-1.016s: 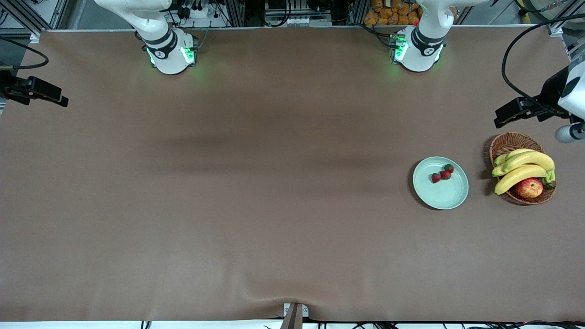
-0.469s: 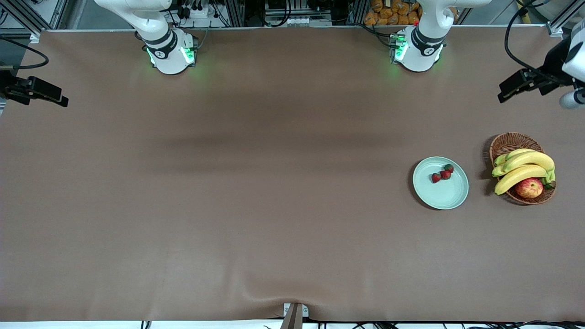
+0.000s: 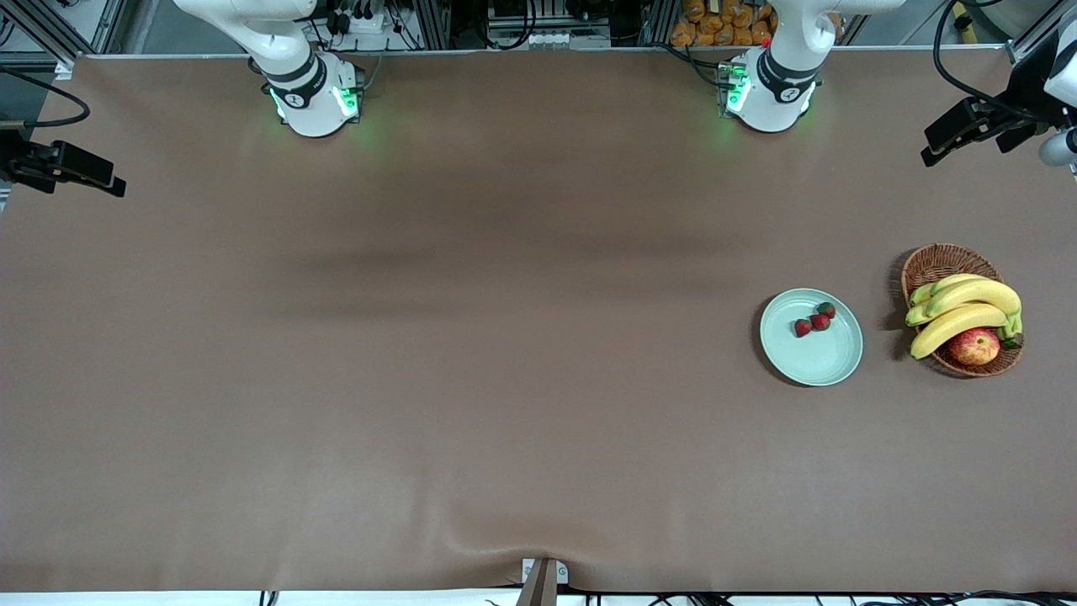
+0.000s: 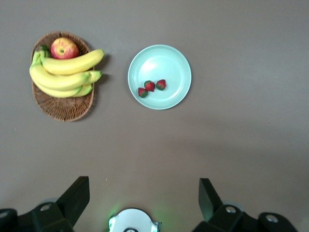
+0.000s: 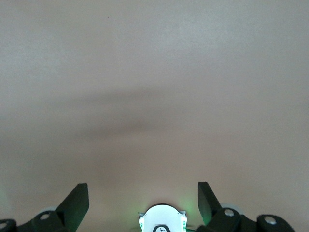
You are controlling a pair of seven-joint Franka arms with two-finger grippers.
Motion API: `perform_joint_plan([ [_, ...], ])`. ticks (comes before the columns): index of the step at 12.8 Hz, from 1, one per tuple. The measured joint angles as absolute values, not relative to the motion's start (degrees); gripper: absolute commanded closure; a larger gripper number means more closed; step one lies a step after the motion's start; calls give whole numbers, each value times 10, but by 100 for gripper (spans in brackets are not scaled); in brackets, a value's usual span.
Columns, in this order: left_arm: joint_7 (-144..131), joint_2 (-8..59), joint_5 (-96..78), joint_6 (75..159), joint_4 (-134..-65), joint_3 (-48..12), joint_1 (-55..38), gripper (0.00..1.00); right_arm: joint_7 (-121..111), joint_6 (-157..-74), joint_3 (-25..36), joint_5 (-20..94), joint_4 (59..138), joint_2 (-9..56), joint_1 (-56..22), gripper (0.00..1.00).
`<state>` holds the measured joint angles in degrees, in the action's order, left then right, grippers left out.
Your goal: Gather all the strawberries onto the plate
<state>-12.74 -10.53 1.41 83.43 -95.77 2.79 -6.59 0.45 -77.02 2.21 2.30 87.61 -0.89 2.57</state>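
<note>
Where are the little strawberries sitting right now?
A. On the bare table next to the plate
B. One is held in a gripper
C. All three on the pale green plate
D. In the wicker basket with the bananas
C. The three strawberries lie in a short row on the plate; both the left gripper and the right gripper are open and empty.

Front view: set high across the table [image 3: 471, 379], facing the two arm bases, taking in the whole tabletop. Left wrist view: looked straight down from well above the plate [image 4: 160, 60], with the wicker basket [image 4: 63, 106] beside it; shared both with the front view. Right wrist view: looked down from high on bare table [image 5: 154, 87], well apart from the plate [image 3: 812, 358].
</note>
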Motion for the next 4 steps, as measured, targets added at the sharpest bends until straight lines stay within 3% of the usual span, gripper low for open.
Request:
perform_joint_plan([
  [4,-114,-89,14,811,-923,31,-78,0,4,-770,22,23,876,-9,26,0],
])
